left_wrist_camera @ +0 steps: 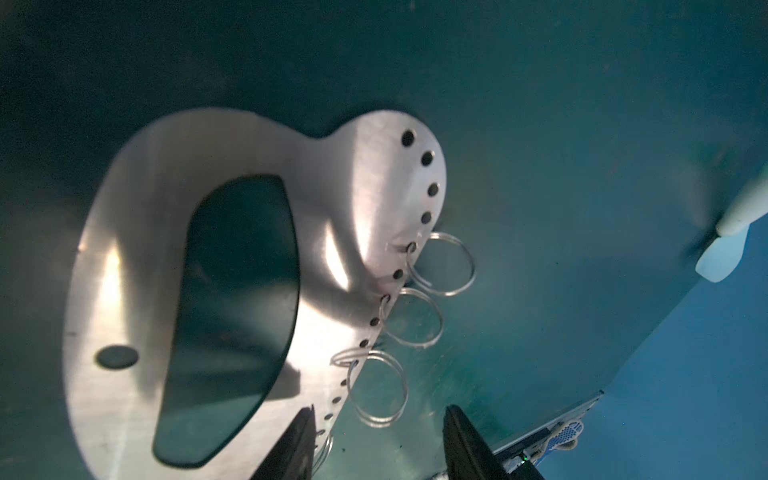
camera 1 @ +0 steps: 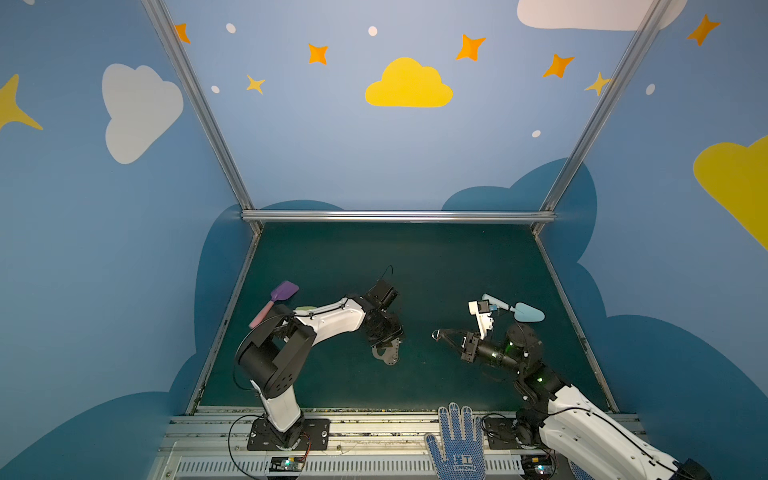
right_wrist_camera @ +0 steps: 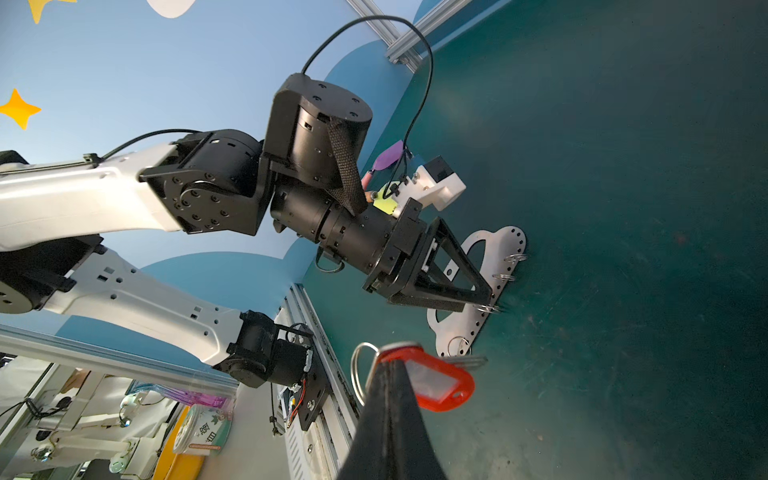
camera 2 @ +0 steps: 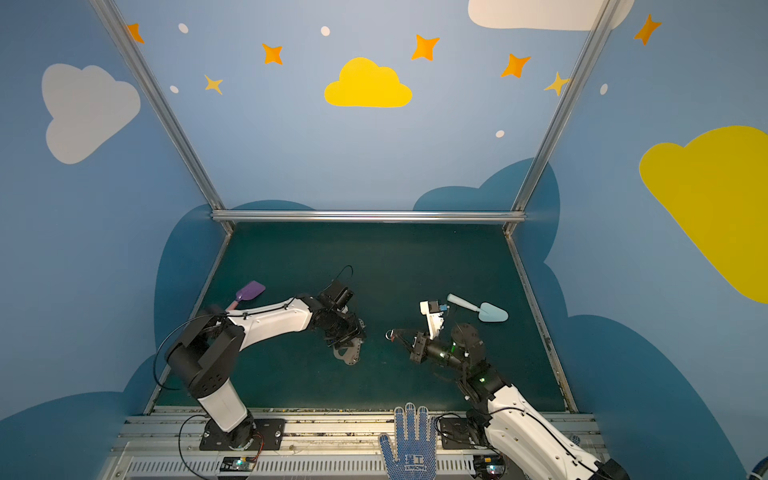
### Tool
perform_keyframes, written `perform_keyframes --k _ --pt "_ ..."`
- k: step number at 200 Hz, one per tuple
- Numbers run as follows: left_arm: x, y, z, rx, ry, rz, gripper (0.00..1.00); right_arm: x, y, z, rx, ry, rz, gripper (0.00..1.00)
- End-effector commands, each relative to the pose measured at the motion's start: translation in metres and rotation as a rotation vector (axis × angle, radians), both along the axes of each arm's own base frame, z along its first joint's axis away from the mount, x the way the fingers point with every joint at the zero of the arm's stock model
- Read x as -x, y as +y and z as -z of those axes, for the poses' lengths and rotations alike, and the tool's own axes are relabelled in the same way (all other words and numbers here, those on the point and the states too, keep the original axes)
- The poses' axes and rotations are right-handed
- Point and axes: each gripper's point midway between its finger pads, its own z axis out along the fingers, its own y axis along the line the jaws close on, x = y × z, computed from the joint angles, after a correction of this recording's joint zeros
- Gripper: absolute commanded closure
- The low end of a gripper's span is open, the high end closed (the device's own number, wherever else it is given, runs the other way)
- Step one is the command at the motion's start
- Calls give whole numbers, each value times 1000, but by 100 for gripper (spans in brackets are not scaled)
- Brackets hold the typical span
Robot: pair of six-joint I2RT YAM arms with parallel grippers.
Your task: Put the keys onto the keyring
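Note:
The keyring (left_wrist_camera: 137, 232), a flat grey plate with an oval slot and a row of small holes, lies on the green mat left of centre in both top views (camera 1: 389, 356) (camera 2: 350, 354). Four wire rings (left_wrist_camera: 441, 266) hang from its holes. My left gripper (left_wrist_camera: 379, 411) stands open over its holed edge, one finger above the plate and the other above the mat. My right gripper (right_wrist_camera: 390, 363) is shut on the keys (right_wrist_camera: 440, 386), a red tag with a metal ring and a silvery key. It holds them above the mat (camera 1: 436, 334), to the right of the keyring and apart from it.
A purple and pink toy shovel (camera 1: 278, 301) lies behind the left arm. A light blue shovel (camera 1: 523, 311) lies behind the right arm. A blue dotted glove (camera 1: 457, 440) rests on the front rail. Metal frame bars edge the mat on all sides.

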Motion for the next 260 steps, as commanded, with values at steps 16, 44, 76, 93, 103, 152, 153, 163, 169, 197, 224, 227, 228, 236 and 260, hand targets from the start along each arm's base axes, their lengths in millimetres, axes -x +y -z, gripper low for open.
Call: perform_keyframes --k 16,44,76,93,103,152,153,163,169,197,224,227,228,236,260 --pt "-8 -2 -1 51 39 -183 54 1 -3 -1 -6 -23 14 100" --pt "-8 3 1 43 39 -230 58 2 -5 -1 -13 -26 22 100" --pt "-1 4 8 40 87 -261 59 3 -6 -2 -12 -30 23 100" --pt "-1 5 12 36 95 -278 61 3 -6 -2 -16 -32 25 100" --pt "-2 4 12 37 95 -279 63 3 -7 -2 -18 -29 26 100" --pt "-4 4 18 18 105 -272 79 4 -9 -4 -20 -33 32 100" --pt "-4 4 18 17 103 -271 79 4 -9 -4 -20 -34 32 100" --pt "-5 6 18 5 97 -272 81 5 -9 -3 -21 -32 32 100" --pt "-6 7 18 3 94 -271 82 5 -9 -4 -21 -34 35 100" --pt "-10 8 17 -7 83 -264 88 4 -10 -4 -21 -32 37 100" --pt "-18 9 16 -12 67 -255 93 3 -10 -4 -19 -33 40 100" --pt "-19 9 16 -12 67 -254 93 3 -10 -4 -18 -33 41 100" --pt "-19 8 16 -12 65 -253 93 3 -10 -4 -17 -33 41 100" --pt "-23 8 15 -13 57 -247 94 3 -10 -4 -16 -33 42 100" --pt "-41 11 8 -4 31 -250 96 0 -9 -3 -7 -28 49 100"
